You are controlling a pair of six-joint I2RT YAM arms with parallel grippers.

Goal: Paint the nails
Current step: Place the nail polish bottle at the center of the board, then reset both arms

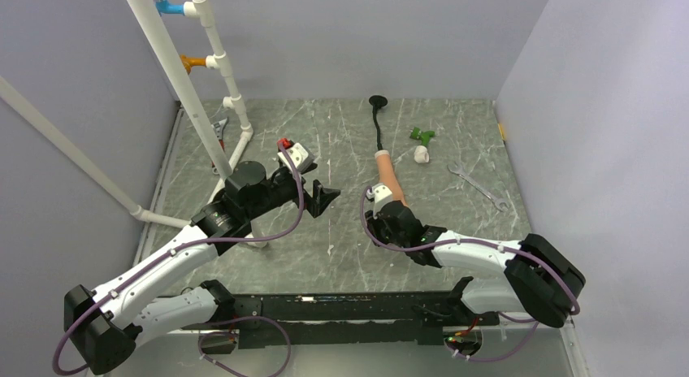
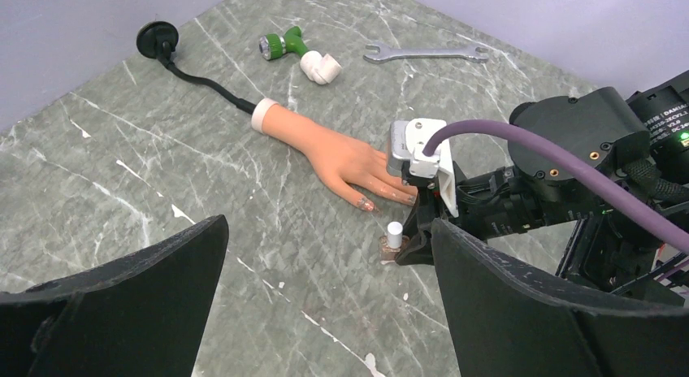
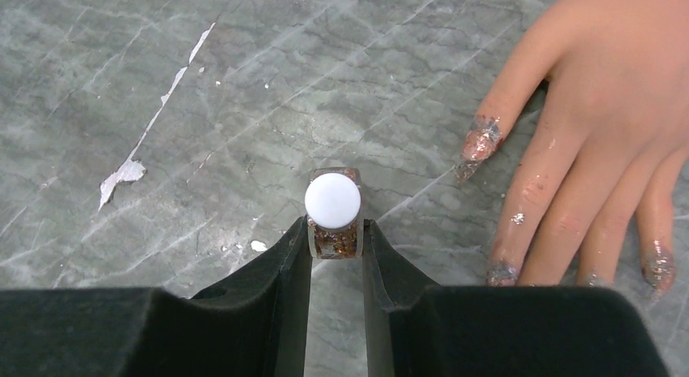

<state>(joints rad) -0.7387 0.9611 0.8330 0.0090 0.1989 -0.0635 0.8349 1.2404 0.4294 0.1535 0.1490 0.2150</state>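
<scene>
Near the middle of the desk point(image 1: 341, 247), your right fingers point(image 3: 292, 279) are clenched on a small glass bottle point(image 3: 332, 201) with a round white cap, gripping its brown-flecked body just below the cap from both sides. That bottle stands upright, just beside the fingertips of the peach mannequin hand point(image 2: 325, 149) but apart from them. You can see the hand lying flat, back up, its white cuff toward the far wall and joined to a black cable that ends in a round black base point(image 1: 378, 101). Its nails point(image 3: 481, 140) carry patchy glittery polish, some of it smeared onto the skin around them. Your left fingers point(image 2: 162, 296) stand spread wide with nothing between them, to the left of the hand and facing it. Farther back lie a silver wrench point(image 1: 479, 184) and a green-and-white fitting point(image 1: 421, 141), both well apart from the hand.
</scene>
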